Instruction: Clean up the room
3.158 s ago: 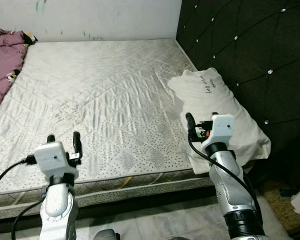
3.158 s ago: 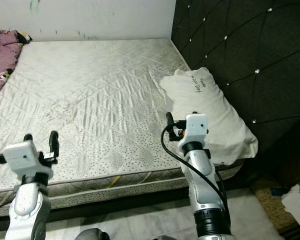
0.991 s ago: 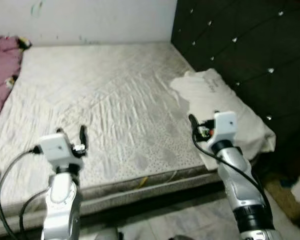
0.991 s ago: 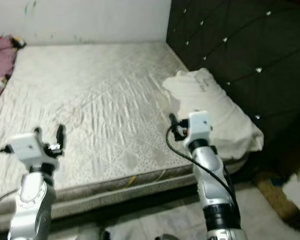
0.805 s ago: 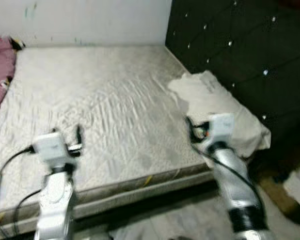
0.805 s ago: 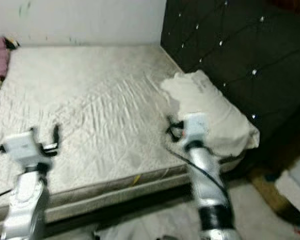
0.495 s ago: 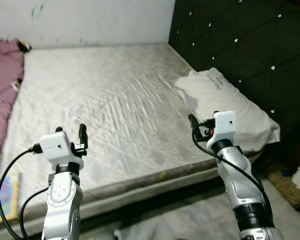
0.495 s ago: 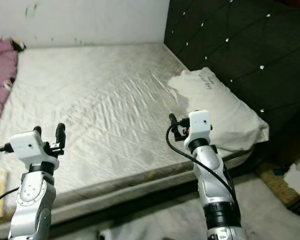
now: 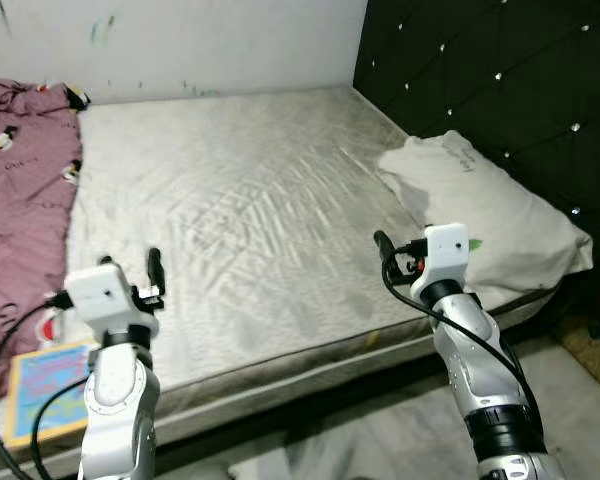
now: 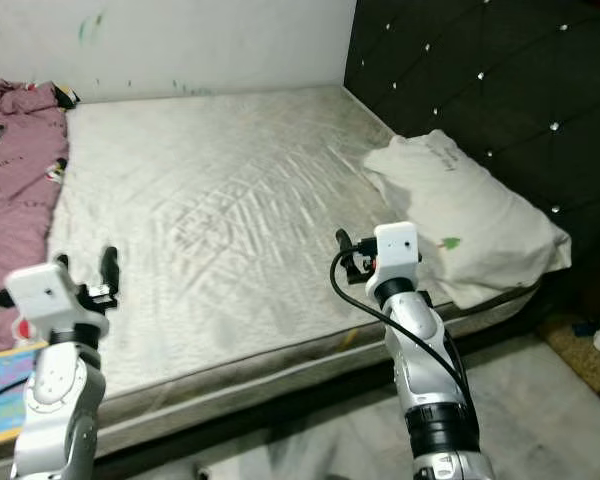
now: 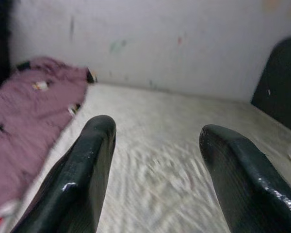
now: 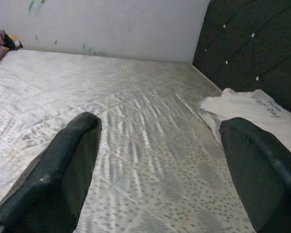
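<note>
Both arms raised over the mattress (image 9: pixel 250 200) edge — left gripper (image 11: pixel 157 160) and right gripper (image 12: pixel 160 160) fingers spread, empty; pillow (image 9: pixel 480 205) by the headboard (image 9: pixel 500 90), blanket (image 9: pixel 20 180) probably bunched far left

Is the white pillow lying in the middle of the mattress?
No, the white pillow lies at the mattress edge against the dark tufted headboard, on the robot's right.

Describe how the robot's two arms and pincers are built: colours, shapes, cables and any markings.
Both arms are silver, jointed tubes. Each ends in a white boxy wrist block, on the left arm and the right arm. A looping black cable trails from each. The left pincer and right pincer each have two long, rounded, glossy black fingers. The right arm has a black band lower down.
</note>
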You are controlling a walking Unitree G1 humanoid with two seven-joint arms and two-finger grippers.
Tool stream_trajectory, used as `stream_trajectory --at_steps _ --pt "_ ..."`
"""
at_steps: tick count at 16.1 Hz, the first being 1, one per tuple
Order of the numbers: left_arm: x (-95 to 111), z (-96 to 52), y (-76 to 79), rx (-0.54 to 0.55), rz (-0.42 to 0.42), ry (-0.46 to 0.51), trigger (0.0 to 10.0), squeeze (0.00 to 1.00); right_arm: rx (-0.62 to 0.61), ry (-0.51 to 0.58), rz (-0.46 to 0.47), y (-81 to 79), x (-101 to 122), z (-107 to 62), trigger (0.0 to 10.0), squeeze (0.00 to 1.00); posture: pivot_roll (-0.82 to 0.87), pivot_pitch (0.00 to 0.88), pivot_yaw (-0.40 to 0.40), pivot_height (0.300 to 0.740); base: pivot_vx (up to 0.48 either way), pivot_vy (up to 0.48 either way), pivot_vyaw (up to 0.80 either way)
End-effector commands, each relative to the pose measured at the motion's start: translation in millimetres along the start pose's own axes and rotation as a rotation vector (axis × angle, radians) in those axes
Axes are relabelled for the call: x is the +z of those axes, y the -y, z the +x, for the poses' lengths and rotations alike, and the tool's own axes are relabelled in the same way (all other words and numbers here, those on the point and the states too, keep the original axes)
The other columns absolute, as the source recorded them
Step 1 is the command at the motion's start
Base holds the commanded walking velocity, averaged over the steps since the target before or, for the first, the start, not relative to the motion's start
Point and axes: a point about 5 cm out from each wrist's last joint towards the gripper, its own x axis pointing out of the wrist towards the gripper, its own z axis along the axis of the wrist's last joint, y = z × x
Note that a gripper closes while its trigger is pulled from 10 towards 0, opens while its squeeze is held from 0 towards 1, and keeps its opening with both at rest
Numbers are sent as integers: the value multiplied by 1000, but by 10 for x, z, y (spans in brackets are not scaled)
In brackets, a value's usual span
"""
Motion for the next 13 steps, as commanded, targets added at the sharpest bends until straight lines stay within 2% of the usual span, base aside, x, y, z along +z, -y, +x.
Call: stream_trajectory --at_steps 1,3,5,6,11,13 --pt "55 -13 -63 30 22 13 10000 0 15 50 -7 -45 126 40 10000 0 69 0 -67 740 0 469 0" --pt "122 -56 -80 56 70 55 10000 0 6 91 -34 -32 203 18 10000 0 73 0 -67 740 0 0 0" --pt "154 -116 -78 48 86 67 10000 0 -74 64 59 41 200 12 10000 0 70 0 -62 740 0 0 0" --pt "163 -134 -73 46 108 78 10000 0 -68 74 48 31 210 10 10000 0 71 0 -61 740 0 0 0" --pt "147 -100 -83 56 111 65 10000 0 -51 53 50 -4 172 36 10000 0 65 0 -64 740 0 0 0" --pt "147 -93 -81 51 107 60 10000 0 -54 27 16 -18 147 51 10000 0 67 0 -60 740 0 0 606"
